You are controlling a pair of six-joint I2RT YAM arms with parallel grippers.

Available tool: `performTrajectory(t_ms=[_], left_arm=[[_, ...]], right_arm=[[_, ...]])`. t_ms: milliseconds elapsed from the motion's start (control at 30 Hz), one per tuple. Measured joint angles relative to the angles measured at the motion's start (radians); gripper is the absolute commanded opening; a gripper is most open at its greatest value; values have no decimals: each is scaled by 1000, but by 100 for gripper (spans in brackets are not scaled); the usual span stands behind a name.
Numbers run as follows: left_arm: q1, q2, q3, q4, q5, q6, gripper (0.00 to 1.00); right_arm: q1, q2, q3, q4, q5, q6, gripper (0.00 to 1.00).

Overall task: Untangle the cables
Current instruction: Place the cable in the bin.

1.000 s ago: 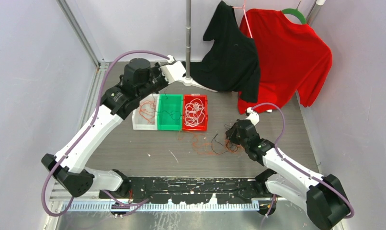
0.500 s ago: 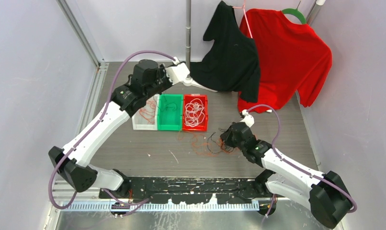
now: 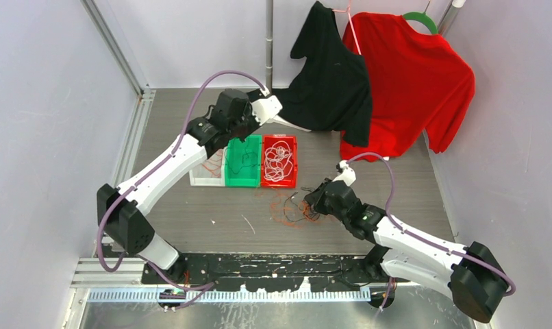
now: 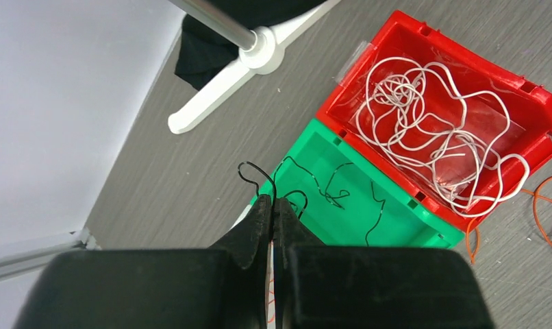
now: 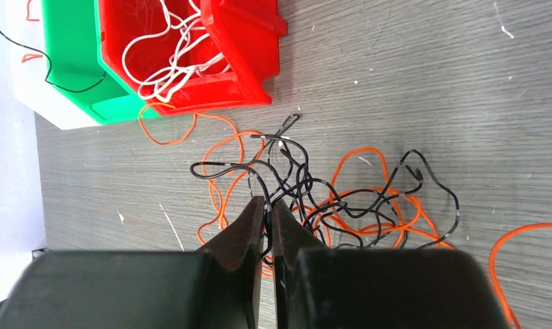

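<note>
1. Left gripper [image 4: 272,203] hangs over the green bin [image 4: 348,223], at its outer edge. Its jaws are pressed together, pinching one end of a black cable [image 4: 256,171]; the rest trails down inside the bin.
2. Red bin [image 4: 479,58] touches the green bin on the right and holds a white cable [image 4: 424,137]. White bin [image 3: 201,179] touches it on the left, with orange-red strands inside.
3. Tangle [image 5: 342,205] of black and orange cables lies on the table, in front and to the right of the green bin.
4. Right gripper [image 5: 268,204] is low in that tangle. Its jaws stand almost shut, with a black strand running in between the tips.
5. Step, as I judge it: sorting by colour, one black cable being delivered and another being taken.
6. Next: the left jaws part so the cable drops inside the green bin. The right lifts slowly, since the black strand loops through orange ones and may drag the clump.
</note>
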Motion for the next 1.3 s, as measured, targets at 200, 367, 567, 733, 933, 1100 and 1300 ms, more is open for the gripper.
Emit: performTrajectory(t_ms=[200, 367, 567, 733, 933, 1100, 1300], left_arm=[[0, 65, -6, -3, -5, -28, 0], [0, 117, -18, -23, 14, -74, 0], [-1, 194, -18, -23, 35, -110, 0], [-2, 256, -33, -17, 22, -122, 0], [-2, 279, -109, 6, 5, -130, 0], [9, 290, -134, 48, 6, -142, 0], [37, 292, -193, 137, 10, -160, 0]], right_arm=[[22, 0, -11, 11, 4, 18, 12], [24, 0, -13, 14, 11, 26, 12], [26, 0, -14, 21, 15, 39, 12], [31, 0, -14, 22, 16, 40, 12], [33, 1, -14, 22, 16, 40, 12], [36, 3, -14, 23, 16, 40, 12], [41, 3, -14, 23, 21, 40, 12]])
